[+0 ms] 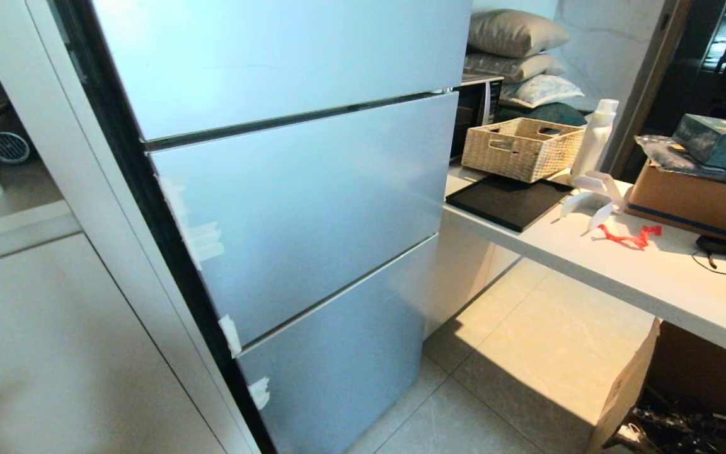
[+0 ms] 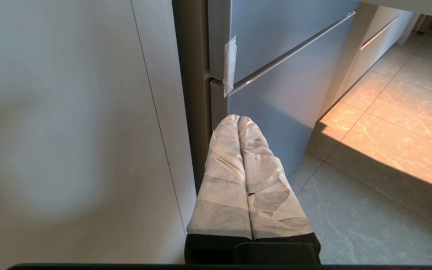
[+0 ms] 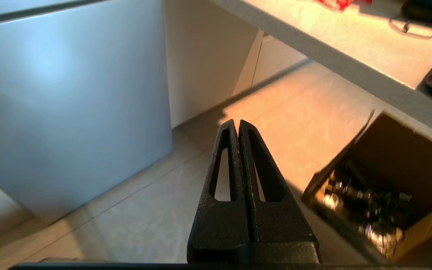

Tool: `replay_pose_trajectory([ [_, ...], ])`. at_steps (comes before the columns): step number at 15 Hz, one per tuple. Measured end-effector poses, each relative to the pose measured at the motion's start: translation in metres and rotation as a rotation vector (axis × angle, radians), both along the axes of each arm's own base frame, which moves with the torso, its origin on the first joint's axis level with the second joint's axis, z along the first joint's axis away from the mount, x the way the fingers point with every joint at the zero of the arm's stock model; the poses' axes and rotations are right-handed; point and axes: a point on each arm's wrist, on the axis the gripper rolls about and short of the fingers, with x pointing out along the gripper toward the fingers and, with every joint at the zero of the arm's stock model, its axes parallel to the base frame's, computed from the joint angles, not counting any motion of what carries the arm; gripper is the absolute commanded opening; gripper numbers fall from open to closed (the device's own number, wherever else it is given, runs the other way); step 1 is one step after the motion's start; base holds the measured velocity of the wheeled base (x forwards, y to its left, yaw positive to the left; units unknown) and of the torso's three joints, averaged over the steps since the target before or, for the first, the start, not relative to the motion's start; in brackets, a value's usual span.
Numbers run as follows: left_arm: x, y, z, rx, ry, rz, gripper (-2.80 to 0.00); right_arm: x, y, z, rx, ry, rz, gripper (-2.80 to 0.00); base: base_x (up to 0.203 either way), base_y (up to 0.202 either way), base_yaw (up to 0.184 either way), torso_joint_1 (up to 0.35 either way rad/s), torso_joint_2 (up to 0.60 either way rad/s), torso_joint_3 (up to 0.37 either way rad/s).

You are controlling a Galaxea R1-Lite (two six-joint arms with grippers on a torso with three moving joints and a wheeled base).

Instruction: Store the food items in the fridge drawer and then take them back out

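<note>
Fridge: we see the tall pale blue fridge (image 1: 287,208) filling the middle of the head view, all three door panels shut flush, with white tape scraps (image 1: 202,239) along its left edge.
Fridge drawer and food: we cannot see either; both would be behind the shut panels.
Tabletop: to the right of the fridge we find the white tabletop (image 1: 640,277), carrying a woven basket (image 1: 520,148), a black tray (image 1: 508,202) and a brown cardboard box (image 1: 697,202).
Floor: a pale tiled floor (image 1: 527,366) lies below the tabletop.
Left gripper (image 2: 237,120): we see its cloth-wrapped fingers (image 2: 223,165) pressed together, holding nothing, low beside the fridge's lower left edge.
Right gripper (image 3: 237,123): we see its black fingers (image 3: 221,176) closed tip to tip, empty, hanging over the floor near the fridge's lowest panel.
</note>
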Motion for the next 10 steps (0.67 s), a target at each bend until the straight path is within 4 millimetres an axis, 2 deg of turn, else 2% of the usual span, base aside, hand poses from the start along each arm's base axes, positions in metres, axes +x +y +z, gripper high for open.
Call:
replay_pose_trajectory([
  [3,0.0,0.0,0.0,-0.002,-0.001,0.001,-2.8,-0.009,0.001,-0.014,0.004,-0.02,-0.003,-2.8,0.0,0.0,0.0,0.0,0.0,0.0],
  [10,0.0,0.0,0.0,-0.002,-0.001,0.001,-2.8,-0.012,0.001,-0.016,-0.002,-0.057,0.001,-2.8,0.0,0.0,0.0,0.0,0.0,0.0],
])
